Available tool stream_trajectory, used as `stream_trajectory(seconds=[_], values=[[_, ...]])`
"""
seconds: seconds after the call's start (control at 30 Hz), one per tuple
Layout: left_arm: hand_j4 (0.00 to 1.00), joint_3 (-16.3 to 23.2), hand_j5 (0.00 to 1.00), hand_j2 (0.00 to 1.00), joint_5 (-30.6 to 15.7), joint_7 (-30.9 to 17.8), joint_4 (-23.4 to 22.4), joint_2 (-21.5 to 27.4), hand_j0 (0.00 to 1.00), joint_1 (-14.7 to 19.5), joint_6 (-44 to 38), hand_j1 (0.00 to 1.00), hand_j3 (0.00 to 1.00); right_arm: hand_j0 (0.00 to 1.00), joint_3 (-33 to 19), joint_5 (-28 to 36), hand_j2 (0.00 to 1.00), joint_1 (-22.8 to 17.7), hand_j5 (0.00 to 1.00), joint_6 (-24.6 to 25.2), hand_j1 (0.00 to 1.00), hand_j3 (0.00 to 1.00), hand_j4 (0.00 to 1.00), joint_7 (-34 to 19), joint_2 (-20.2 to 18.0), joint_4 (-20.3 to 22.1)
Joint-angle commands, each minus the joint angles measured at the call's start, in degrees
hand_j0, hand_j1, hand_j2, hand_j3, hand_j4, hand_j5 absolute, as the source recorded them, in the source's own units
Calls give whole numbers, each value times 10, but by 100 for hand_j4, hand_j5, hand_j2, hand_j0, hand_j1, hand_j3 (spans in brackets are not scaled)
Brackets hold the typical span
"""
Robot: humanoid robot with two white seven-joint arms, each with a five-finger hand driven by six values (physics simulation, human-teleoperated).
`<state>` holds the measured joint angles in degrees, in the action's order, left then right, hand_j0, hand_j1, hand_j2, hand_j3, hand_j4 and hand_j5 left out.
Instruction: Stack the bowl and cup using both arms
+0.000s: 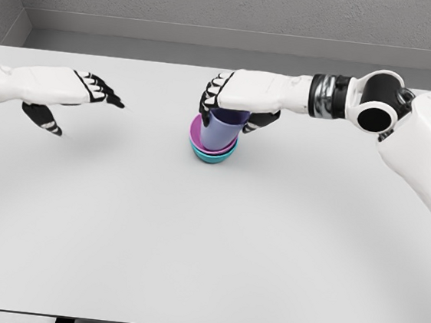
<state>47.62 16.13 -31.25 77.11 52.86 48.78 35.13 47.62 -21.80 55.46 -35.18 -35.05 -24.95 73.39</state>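
Right hand (233,102) fingers wrap the lavender cup (220,130), seated in stacked bowls (213,153) nearer the table's (206,253) far edge. Left hand (76,97) fingers spread, holding nothing, near the left edge.

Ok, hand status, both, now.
Left hand: open, holding nothing, over the table.
Right hand: closed on the cup, which sits in the stacked bowls.
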Motion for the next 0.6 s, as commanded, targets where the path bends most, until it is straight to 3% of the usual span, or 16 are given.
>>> stream_trajectory(seconds=[0.0, 0.4, 0.47, 0.5, 0.57], values=[[100, -5, 100, 100, -3, 0, -4, 5, 100, 0, -1, 100, 100, 49, 0, 4, 49, 0, 49, 2, 49, 49, 49, 1, 0, 0], [100, -3, 100, 100, -3, 0, -2, 3, 100, -1, -1, 100, 100, 51, -2, -8, 51, 5, 51, 2, 51, 51, 51, 1, 20, -33], [100, -3, 100, 100, -4, 0, -1, 3, 100, -1, -1, 100, 100, 67, -2, -10, 67, 5, 67, 2, 67, 67, 67, 1, 21, -33], [100, -3, 100, 100, -4, 0, 0, 3, 100, -1, -1, 100, 100, 97, -2, -10, 97, 5, 97, 2, 97, 97, 97, 1, 20, -33], [100, -3, 100, 100, -4, 0, 0, 3, 100, -1, -1, 100, 100, 100, -2, -10, 100, 5, 100, 2, 100, 100, 100, 1, 20, -33]])
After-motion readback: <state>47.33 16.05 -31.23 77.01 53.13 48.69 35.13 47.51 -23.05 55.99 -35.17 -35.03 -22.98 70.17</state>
